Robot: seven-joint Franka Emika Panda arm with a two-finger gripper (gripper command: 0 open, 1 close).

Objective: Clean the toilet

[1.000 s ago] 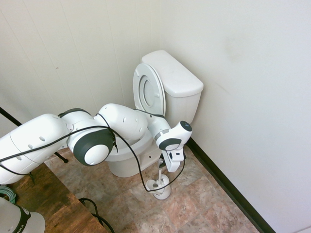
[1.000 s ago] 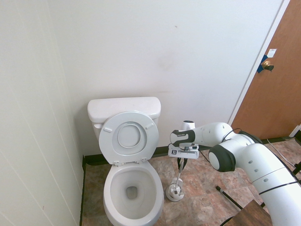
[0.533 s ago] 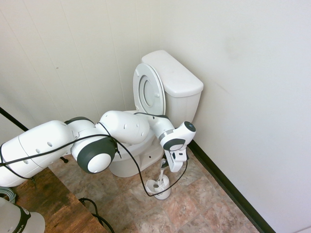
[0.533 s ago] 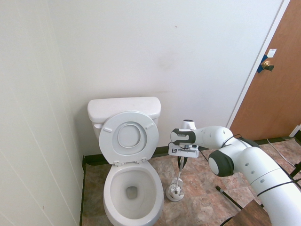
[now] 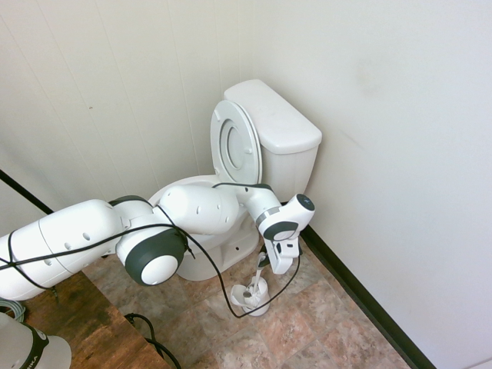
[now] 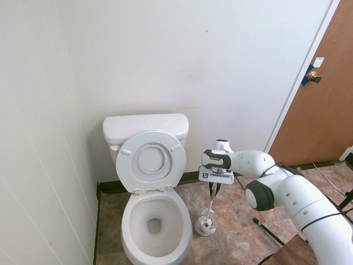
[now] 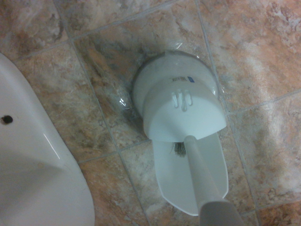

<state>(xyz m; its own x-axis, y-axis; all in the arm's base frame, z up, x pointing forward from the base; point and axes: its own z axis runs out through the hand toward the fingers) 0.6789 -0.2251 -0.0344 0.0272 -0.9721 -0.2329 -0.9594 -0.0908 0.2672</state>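
Observation:
The white toilet (image 5: 280, 127) stands in the corner with seat and lid raised; its open bowl (image 6: 132, 221) shows in the second exterior view, and its base (image 7: 33, 165) shows in the wrist view. Beside it on the floor sits a small white brush holder (image 5: 251, 296) (image 6: 206, 225) (image 7: 181, 101). The brush handle (image 6: 210, 205) (image 7: 202, 179) rises from it, slightly tilted, with dark bristles just showing at the holder's mouth. My gripper (image 5: 267, 262) (image 6: 213, 187) points down over the holder and is shut on the top of the handle.
The back wall with its black baseboard (image 5: 361, 300) runs close behind the holder. A brown door (image 6: 325, 94) stands to the right in the second exterior view. A wooden surface (image 5: 69, 323) lies near the arm's base. The floor is brown tile (image 7: 263, 56).
The arm has stretched a little further toward the wall, carrying the wrist slightly sideways over the holder. The gripper stays shut on the handle and the holder has not moved.

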